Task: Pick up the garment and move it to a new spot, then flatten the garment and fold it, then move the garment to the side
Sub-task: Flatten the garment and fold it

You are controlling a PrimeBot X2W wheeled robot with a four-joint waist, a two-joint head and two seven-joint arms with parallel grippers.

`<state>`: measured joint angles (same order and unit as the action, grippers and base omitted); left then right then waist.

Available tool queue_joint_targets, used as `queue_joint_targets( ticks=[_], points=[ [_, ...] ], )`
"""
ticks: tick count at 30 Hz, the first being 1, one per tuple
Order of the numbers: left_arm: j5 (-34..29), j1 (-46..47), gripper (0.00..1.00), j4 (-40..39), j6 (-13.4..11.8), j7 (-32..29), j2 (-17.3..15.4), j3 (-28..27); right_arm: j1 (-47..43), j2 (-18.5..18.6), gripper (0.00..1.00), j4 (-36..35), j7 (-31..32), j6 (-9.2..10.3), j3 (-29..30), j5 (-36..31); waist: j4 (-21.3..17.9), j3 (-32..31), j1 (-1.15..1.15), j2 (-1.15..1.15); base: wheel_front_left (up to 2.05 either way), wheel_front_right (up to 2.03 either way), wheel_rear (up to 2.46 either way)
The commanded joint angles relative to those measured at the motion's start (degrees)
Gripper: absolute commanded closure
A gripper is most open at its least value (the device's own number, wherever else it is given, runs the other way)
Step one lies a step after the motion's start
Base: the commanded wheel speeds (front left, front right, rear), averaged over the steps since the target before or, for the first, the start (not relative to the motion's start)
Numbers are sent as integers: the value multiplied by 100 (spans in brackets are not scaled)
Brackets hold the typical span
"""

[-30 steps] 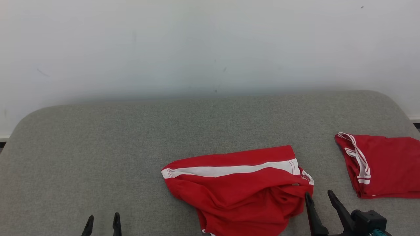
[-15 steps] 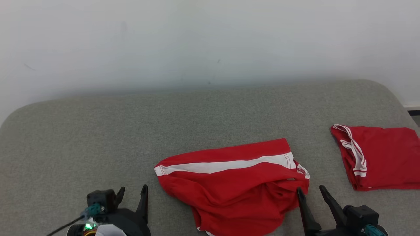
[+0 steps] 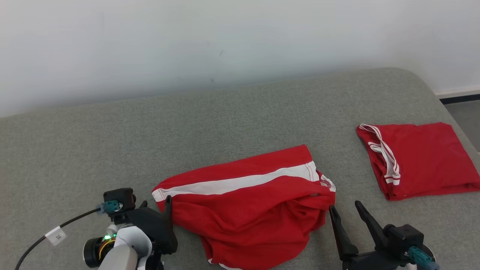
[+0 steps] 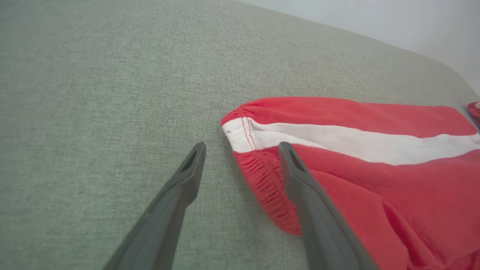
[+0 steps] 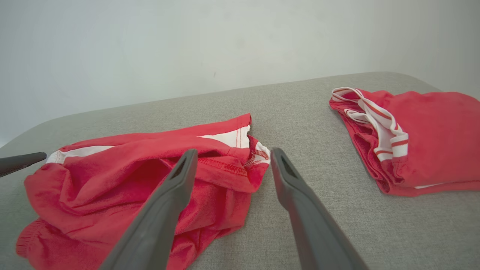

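Here | garment point(image 3: 247, 206) | red, white stripe | rumpled, unfolded

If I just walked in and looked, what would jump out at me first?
The bright red garment with a white stripe grabs the eye first, lying rumpled in the middle of the grey padded surface. A second red garment lies neatly folded off to the robot's right. The left gripper and right gripper sit open at either end of the rumpled one, fingers pointing towards it.
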<state>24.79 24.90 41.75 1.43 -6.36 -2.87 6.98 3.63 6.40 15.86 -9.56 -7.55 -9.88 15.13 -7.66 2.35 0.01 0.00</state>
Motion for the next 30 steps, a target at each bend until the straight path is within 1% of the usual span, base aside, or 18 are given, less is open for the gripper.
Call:
queue_joint_targets(
  ticks=[1,4,5,8,10,12,17,18,20,21,22,23,24,25,26,30],
  points=[
    [59,125,0,75,-43,-40,-5,12,48,31,0,23,-23,13,-10,55,-88,72,-1,0,0,0,0],
    [49,234,0,271,-224,-65,-6,18,90,20,0,28,-41,13,-28,50,-136,96,-1,0,0,0,0],
    [46,265,0,325,-250,-68,-3,26,89,26,0,32,-47,13,-32,55,-146,100,-1,0,0,0,0],
    [154,360,0,444,-238,-44,-5,34,86,43,0,47,-61,13,-35,69,-160,115,-1,0,0,0,0],
    [160,381,0,523,-324,-9,-6,27,84,45,0,58,-60,13,-30,63,-163,127,-1,0,0,0,0],
    [175,446,0,602,-356,8,-3,39,99,35,0,66,-66,13,-31,69,-163,142,-1,0,0,0,0],
    [190,556,0,761,-357,-16,-3,68,167,26,0,78,-75,13,-66,73,-174,167,-1,0,0,0,0],
    [199,584,1,796,-354,-14,-4,75,187,29,0,78,-77,13,-73,73,-179,173,-1,0,0,0,0],
    [226,632,8,869,-336,-7,-5,85,214,34,0,78,-80,13,-87,71,-192,185,-1,0,0,0,0],
    [237,661,20,899,-328,3,-4,90,220,40,0,81,-84,13,-89,71,-197,193,-1,0,0,0,0],
    [246,693,45,928,-319,18,-4,100,220,43,0,84,-89,13,-88,69,-200,199,-1,0,0,0,0],
    [257,719,56,952,-308,29,-4,108,214,46,0,89,-93,13,-86,67,-201,204,-1,0,0,0,0],
    [279,733,73,976,-312,41,-4,119,217,47,0,93,-96,13,-80,65,-200,210,-1,0,0,0,0],
    [286,738,93,1004,-309,65,-3,130,223,48,0,94,-98,13,-71,61,-197,213,-1,0,0,0,0],
    [293,751,100,1033,-310,89,-4,141,227,48,0,91,-99,13,-63,57,-192,218,-1,0,0,0,0],
    [299,850,100,1081,-264,200,-4,210,391,117,0,71,2,13,-53,97,-155,256,-1,0,0,0,0]
  ],
)
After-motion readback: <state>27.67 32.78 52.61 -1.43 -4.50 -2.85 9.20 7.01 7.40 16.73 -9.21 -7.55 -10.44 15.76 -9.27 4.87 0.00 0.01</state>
